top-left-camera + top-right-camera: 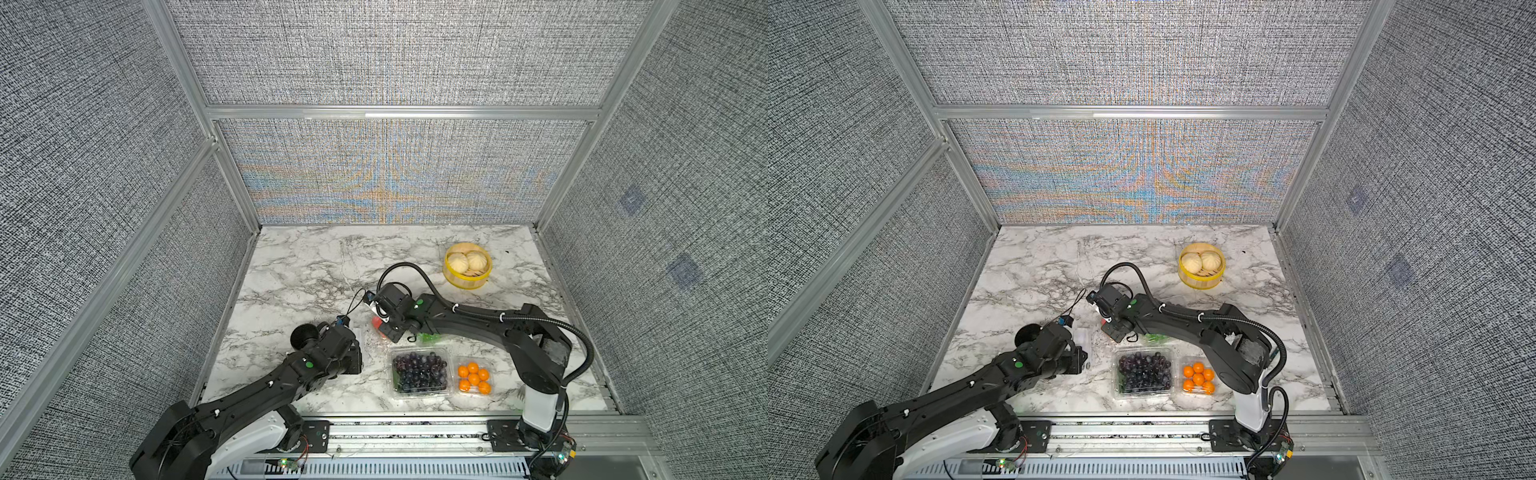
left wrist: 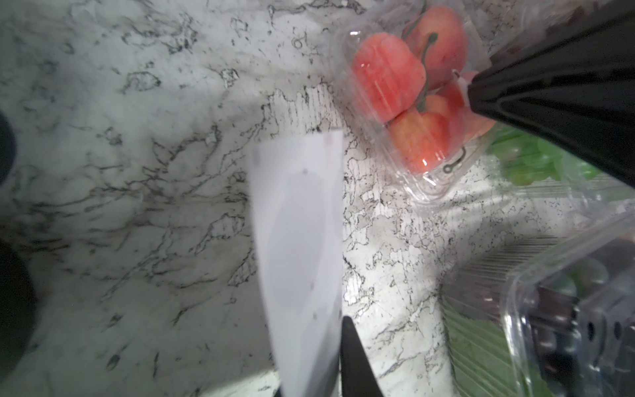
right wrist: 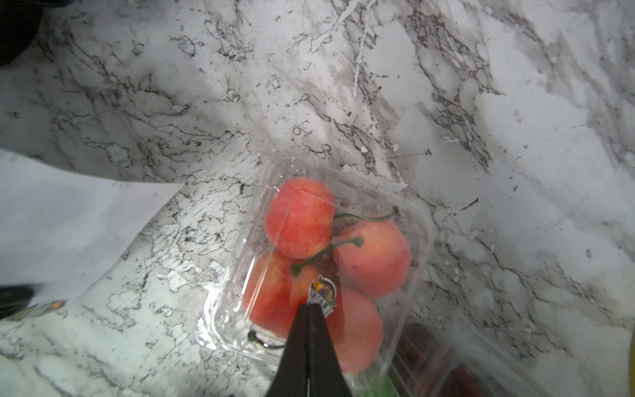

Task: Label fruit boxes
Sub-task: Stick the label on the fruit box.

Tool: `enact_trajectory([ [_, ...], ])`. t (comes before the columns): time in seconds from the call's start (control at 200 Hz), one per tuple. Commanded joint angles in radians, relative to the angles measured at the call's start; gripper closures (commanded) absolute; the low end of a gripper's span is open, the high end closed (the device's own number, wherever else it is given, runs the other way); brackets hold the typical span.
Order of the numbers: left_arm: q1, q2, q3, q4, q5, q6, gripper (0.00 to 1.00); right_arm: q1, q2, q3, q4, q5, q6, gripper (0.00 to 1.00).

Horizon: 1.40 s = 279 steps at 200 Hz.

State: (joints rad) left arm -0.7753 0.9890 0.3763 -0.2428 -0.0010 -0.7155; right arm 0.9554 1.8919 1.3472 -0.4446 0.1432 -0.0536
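Right claw (image 3: pixel 309 307), closed, pinches a sticker (image 3: pixel 323 292) over the red fruit box (image 3: pixel 299 220), just below mid-frame in both top views. Left claw (image 2: pixel 338 340) meets the sheet (image 2: pixel 299 240); whether it grips, I cannot tell.

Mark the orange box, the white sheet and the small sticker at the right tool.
orange box (image 1: pixel 473 378), a top view, lid centre.
white sheet (image 2: pixel 299 240), left wrist view, its middle.
small sticker (image 3: pixel 322 291), right wrist view, printed face.
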Motion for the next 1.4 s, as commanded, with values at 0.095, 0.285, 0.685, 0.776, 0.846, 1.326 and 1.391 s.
enact_trajectory([
  [0.095,0.002,-0.009,-0.003,-0.024,-0.031,-0.001,0.77,-0.001,0.017,0.016,-0.040,-0.074,0.005,1.00],
  [0.285,0.002,-0.016,-0.010,-0.031,-0.055,-0.002,0.74,-0.012,0.062,0.051,-0.068,-0.058,0.012,1.00],
  [0.685,0.002,-0.083,-0.014,-0.041,-0.045,0.013,0.61,-0.040,0.041,0.047,-0.016,-0.164,0.031,0.93],
  [0.776,0.002,-0.100,-0.020,-0.038,-0.048,0.014,0.52,-0.045,0.031,0.045,-0.011,-0.157,0.033,0.91],
  [0.846,0.002,-0.111,-0.026,-0.037,-0.049,0.014,0.51,-0.049,0.020,0.030,0.009,-0.165,0.036,0.90],
  [1.326,0.002,-0.145,-0.034,-0.033,-0.035,0.017,0.44,-0.057,0.054,0.029,0.008,-0.113,0.040,1.00],
  [1.391,0.001,-0.147,-0.037,-0.033,-0.032,0.017,0.44,-0.059,0.067,0.029,0.002,-0.078,0.040,1.00],
])
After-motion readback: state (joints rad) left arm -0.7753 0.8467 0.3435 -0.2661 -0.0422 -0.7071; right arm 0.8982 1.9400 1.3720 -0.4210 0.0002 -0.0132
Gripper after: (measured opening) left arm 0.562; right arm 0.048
